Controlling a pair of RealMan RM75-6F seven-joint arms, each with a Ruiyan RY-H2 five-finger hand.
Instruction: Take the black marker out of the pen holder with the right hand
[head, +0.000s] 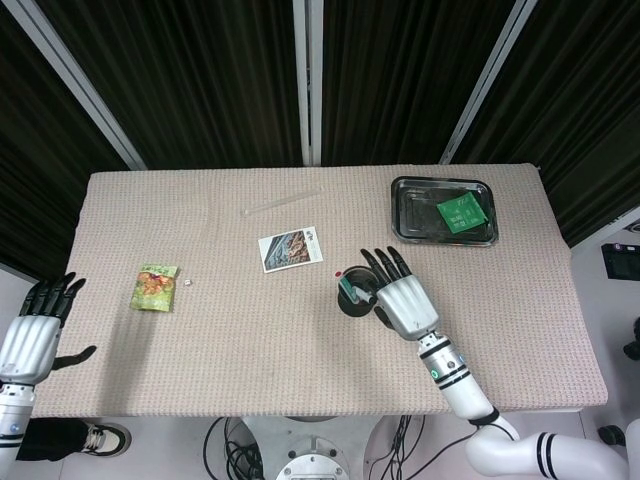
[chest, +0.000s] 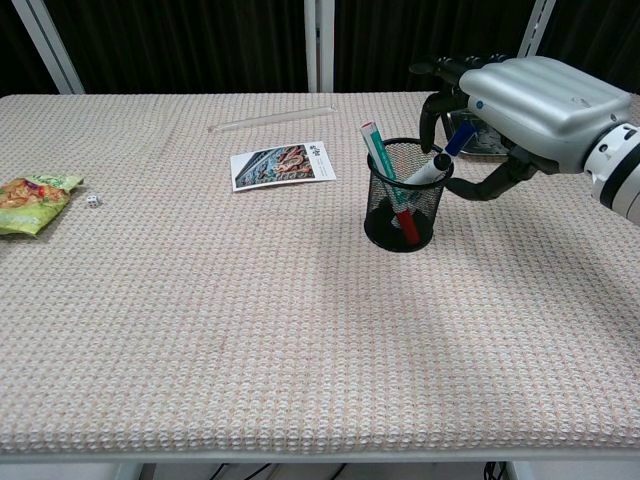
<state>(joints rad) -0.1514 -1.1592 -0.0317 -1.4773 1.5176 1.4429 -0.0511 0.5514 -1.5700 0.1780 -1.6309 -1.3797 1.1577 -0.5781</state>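
A black mesh pen holder (head: 352, 300) (chest: 404, 198) stands right of the table's middle with several markers in it. The black marker (chest: 428, 171), white with a black cap, leans toward the holder's right rim. Beside it are a blue-capped marker (chest: 460, 138) and a green-labelled one with its red cap low inside. My right hand (head: 401, 299) (chest: 528, 95) hovers at the holder's right side, fingers spread over the rim and thumb curled toward the black cap, holding nothing. Off the table's left edge my left hand (head: 34, 334) hangs open and empty.
At the back right lies a metal tray (head: 414, 217) with a green packet (head: 460, 213) in it. A photo card (head: 290, 248) lies left of the holder. Further left lie a snack bag (head: 155, 287) and a small die (head: 189, 285). A clear rod (head: 285, 200) lies near the back.
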